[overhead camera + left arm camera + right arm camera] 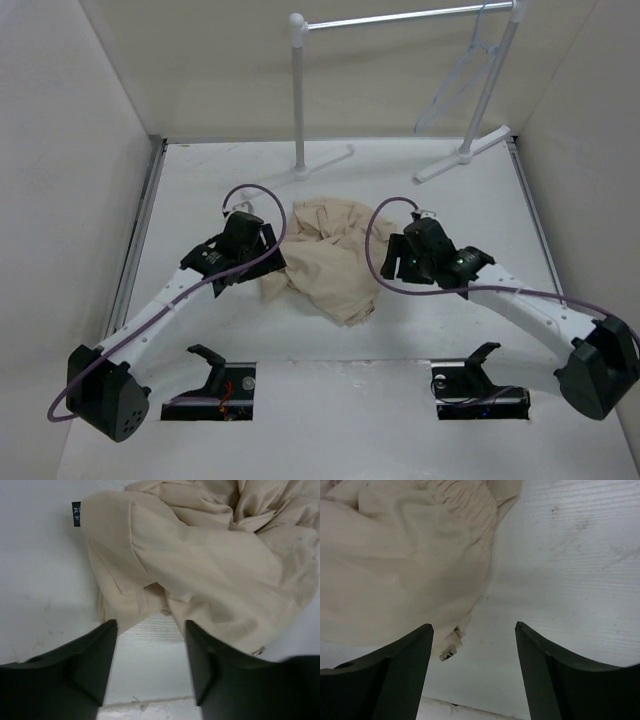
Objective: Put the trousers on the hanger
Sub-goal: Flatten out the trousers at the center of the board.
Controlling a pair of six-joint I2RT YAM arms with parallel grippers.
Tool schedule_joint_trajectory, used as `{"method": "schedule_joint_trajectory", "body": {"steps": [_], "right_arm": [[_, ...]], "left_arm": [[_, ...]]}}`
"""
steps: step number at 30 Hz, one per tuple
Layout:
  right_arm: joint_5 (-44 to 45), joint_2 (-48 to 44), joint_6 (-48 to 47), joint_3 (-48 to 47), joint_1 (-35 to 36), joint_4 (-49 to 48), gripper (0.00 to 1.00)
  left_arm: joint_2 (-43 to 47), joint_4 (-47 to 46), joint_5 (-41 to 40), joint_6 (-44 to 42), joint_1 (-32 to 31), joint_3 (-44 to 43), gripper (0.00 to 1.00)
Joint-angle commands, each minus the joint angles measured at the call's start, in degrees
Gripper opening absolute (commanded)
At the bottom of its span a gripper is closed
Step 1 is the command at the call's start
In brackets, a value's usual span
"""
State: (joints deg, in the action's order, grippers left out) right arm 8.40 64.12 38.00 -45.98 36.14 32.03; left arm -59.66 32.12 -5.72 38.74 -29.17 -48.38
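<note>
Jaws open, empty, both nr trousers (330, 258)

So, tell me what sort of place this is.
Probably a robot lab test cell: plain white walls box in a white table, a small garment rack holds one hanger, and crumpled trousers lie on the table.

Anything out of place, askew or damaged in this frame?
Only the trousers: crumpled in a heap on the table, not laid flat. The hanger hangs slanted on the rack. No damage visible.
</note>
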Motion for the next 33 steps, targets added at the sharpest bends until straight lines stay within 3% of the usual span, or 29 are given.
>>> {"method": "schedule_joint_trajectory", "body": {"steps": [1,5,8,9,10,12,14,19,25,29,31,33], "right_arm": [[-0.9,4.0,0.0,-1.0,0.4,-10.2,0.76],[-5.9,11.2,-0.6,-1.5,-1.1,-19.2,0.74],[-6.8,17.2,-0.7,-2.6,-2.3,-24.3,0.58],[-7.0,19.0,-0.8,-3.1,-2.7,-25.7,0.46],[-7.3,20.9,-0.8,-4.3,-3.2,-26.5,0.26],[-7.0,21.2,-0.7,-6.7,-3.2,-26.1,0.04],[-4.9,17.6,-0.9,-9.3,-3.2,-24.0,0.02],[-1.0,6.4,-3.5,-25.8,-1.4,-9.5,0.02],[-0.6,7.3,-4.7,-59.1,4.7,6.1,0.03],[1.8,9.8,-4.8,-76.8,10.5,8.9,0.03],[4.6,8.1,-5.6,-79.0,12.3,9.1,0.03],[4.9,5.4,-5.3,-74.6,12.4,9.5,0.04]], "left_arm": [[-2.6,-7.4,3.2,1.9,1.3,2.7,0.67],[-9.2,-14.1,4.5,2.5,3.1,3.5,0.71],[-15.2,-19.5,4.7,2.6,4.4,3.7,0.67],[-17.0,-20.5,4.3,2.6,4.9,3.5,0.62],[-18.3,-21.4,4.1,2.6,5.6,3.2,0.54],[-20.0,-21.6,3.6,3.1,8.1,0.9,0.16],[-18.0,-19.9,3.4,3.7,9.8,-2.1,0.05],[-7.4,-15.1,-1.0,2.0,13.0,-17.0,0.02],[-7.8,-5.7,-0.4,-2.6,19.4,-50.5,0.03],[-11.4,-2.3,0.9,-4.8,19.3,-71.5,0.05],[-11.6,-2.8,1.7,-5.2,16.8,-76.2,0.07],[-10.1,-3.5,2.0,-5.2,14.0,-73.5,0.09]]}}
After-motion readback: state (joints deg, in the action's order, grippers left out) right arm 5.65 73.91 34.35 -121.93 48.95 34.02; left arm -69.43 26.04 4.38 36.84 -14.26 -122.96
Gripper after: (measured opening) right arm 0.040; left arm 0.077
